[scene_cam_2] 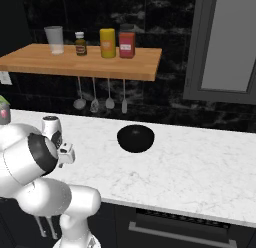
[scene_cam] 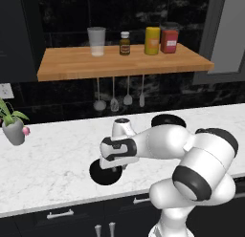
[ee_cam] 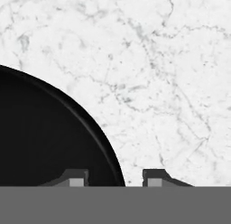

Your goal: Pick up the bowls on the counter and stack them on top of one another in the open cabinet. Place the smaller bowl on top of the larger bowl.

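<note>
In the left base view the arm bends low over the desk [scene_cam: 52,159], its wrist above a black bowl [scene_cam: 103,174] near the front edge; this looks the smaller one, though the arm covers much of it. The other bowl [scene_cam: 168,120] sits further back, towards the rear edge. The shelf [scene_cam: 72,64] carries a cup, a bottle and jars at its back, with its front strip bare.

In the right base view the larger bowl [scene_cam_2: 135,138] stands mid-desk, well apart from the arm.

In the hand view the hand [ee_cam: 115,179] is apart, one fingertip [ee_cam: 76,178] over the bowl's inside, the other over marble, so the rim [ee_cam: 97,130] lies between them. I judge a straight descent should pinch the rim squarely; clamp firmly before lifting.
</note>
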Motion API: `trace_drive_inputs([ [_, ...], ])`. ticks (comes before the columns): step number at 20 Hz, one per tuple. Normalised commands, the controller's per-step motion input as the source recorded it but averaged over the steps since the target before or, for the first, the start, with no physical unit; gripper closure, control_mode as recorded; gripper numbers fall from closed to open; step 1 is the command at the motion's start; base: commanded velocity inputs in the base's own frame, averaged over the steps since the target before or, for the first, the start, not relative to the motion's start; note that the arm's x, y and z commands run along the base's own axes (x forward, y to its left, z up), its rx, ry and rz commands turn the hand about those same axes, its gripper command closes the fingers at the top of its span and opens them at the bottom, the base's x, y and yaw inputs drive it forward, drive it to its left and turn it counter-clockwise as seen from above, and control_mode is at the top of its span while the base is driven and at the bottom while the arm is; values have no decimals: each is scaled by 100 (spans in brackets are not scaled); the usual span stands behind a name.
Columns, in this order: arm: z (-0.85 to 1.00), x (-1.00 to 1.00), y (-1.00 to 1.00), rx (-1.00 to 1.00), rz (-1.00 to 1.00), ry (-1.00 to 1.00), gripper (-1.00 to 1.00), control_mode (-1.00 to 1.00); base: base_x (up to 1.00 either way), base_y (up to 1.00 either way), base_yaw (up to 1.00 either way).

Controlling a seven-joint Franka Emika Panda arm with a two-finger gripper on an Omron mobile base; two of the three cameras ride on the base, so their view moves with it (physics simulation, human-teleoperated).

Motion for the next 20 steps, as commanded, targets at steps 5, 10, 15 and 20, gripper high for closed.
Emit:
trace_drive_inputs([
  [5, 12, 0, -2, 1, 0, -3, 100, -100, 0, 0, 0],
  [10, 60, -25, -46, 8, -10, -15, 100, -100, 0, 0, 0],
  [15, 82, -24, -94, 19, -26, -25, 100, -100, 0, 0, 0],
  [20, 76, -2, -100, 22, -37, -19, 100, -100, 0, 0, 0],
])
